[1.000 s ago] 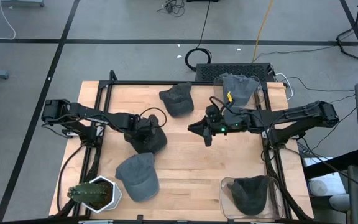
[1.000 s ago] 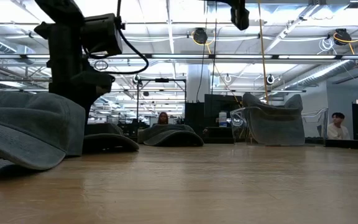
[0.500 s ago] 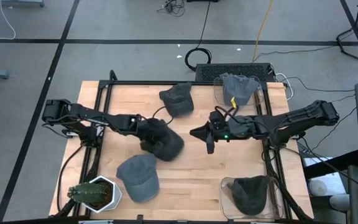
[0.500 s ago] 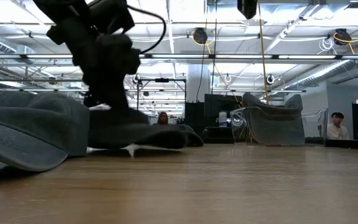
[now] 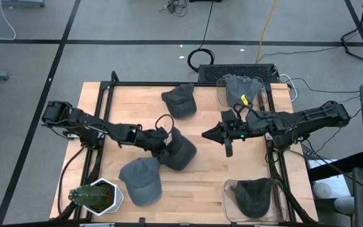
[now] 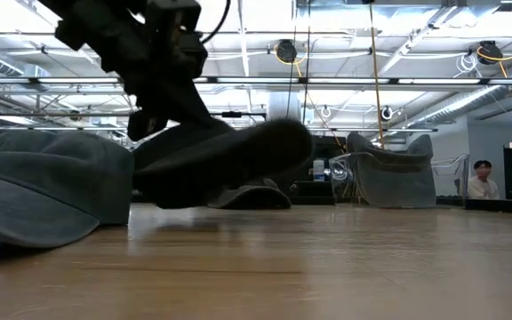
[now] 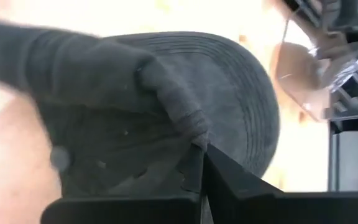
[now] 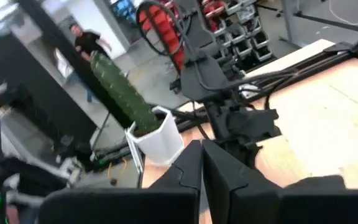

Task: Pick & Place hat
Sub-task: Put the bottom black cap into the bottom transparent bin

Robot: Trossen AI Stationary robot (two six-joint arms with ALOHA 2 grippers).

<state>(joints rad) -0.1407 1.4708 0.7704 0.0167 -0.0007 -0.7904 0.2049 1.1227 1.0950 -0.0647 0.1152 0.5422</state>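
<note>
The left pincer [image 5: 158, 140] holds the dark hat [image 5: 180, 150] by a pinch of cloth, closed tight, just above the counter [image 5: 194, 176], so the hat may slip out.

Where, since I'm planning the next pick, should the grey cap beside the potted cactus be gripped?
Probably by the brim of the grey cap, pinched from above, away from the potted cactus: it lies crown up and the brim is thin.

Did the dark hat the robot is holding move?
Yes. The left tool dragged the dark hat toward the right side, away from the cactus pot.
</note>
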